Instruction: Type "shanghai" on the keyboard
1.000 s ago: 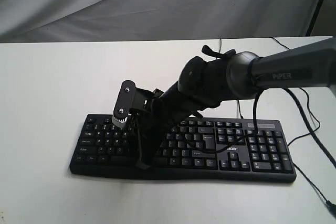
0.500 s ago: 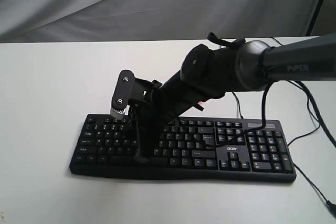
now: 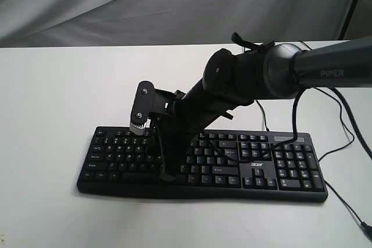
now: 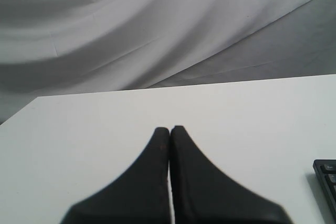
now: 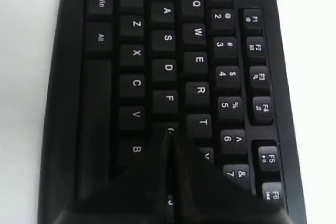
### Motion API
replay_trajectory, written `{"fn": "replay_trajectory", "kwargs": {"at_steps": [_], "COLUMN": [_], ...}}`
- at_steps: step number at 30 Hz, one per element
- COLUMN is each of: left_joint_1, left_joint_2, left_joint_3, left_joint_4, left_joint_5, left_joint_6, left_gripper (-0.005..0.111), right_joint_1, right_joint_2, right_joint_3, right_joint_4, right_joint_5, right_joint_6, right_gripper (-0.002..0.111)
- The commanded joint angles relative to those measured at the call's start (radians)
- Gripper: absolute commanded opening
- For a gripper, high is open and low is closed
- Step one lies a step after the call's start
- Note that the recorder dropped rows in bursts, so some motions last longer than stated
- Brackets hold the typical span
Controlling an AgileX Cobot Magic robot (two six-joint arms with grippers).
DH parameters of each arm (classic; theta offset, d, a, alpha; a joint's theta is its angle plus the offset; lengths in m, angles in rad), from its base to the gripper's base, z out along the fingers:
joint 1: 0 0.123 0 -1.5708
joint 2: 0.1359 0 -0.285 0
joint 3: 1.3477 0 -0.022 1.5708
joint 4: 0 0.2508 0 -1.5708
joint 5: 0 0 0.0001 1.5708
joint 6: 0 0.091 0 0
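The black keyboard (image 3: 290,166) lies on the white table, with its number pad at the right of the exterior view. My right gripper (image 3: 167,176) reaches across from the right and points down at the left half of the letter keys. In the right wrist view the keyboard (image 5: 167,39) fills the frame. There the right gripper (image 5: 169,130) is shut, with its tip at the G key between F and H. Whether it touches the key I cannot tell. My left gripper (image 4: 169,129) is shut and empty above bare table, with a corner of the keyboard (image 4: 326,174) just in view.
The white table (image 3: 52,97) runs wide to the left and in front of the keyboard. Thin black cables (image 3: 343,132) trail over the table at the right. A grey cloth backdrop (image 3: 145,4) hangs behind. The left arm does not show in the exterior view.
The right gripper's tip has shifted right along the letter keys, after a small move leftward and back half a second ago. The arm's wrist has followed.
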Motion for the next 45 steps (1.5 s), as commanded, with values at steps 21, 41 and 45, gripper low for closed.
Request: {"fn": "replay_trajectory", "kwargs": {"at_steps": [21,41,45], "left_joint_1": [-0.004,-0.004,-0.004], "left_joint_2": [0.003,0.003,0.003], "left_joint_3": [0.005,0.005,0.005], "left_joint_4": [-0.001,-0.001,-0.001], "left_joint_5": [-0.006,-0.006,-0.006], "left_joint_6": [-0.003,-0.003,-0.003], "left_gripper": [0.001,0.001,0.001], "right_joint_1": [-0.007,-0.007,-0.007], "right_joint_2": [0.014,0.047,0.061], "right_joint_3": [0.004,0.004,0.004], "right_joint_4": [-0.025,-0.028,-0.04], "right_joint_5": [-0.015,-0.03,-0.03], "right_joint_6": [0.03,0.03,0.03], "right_gripper": [0.0,0.0,0.0]}}
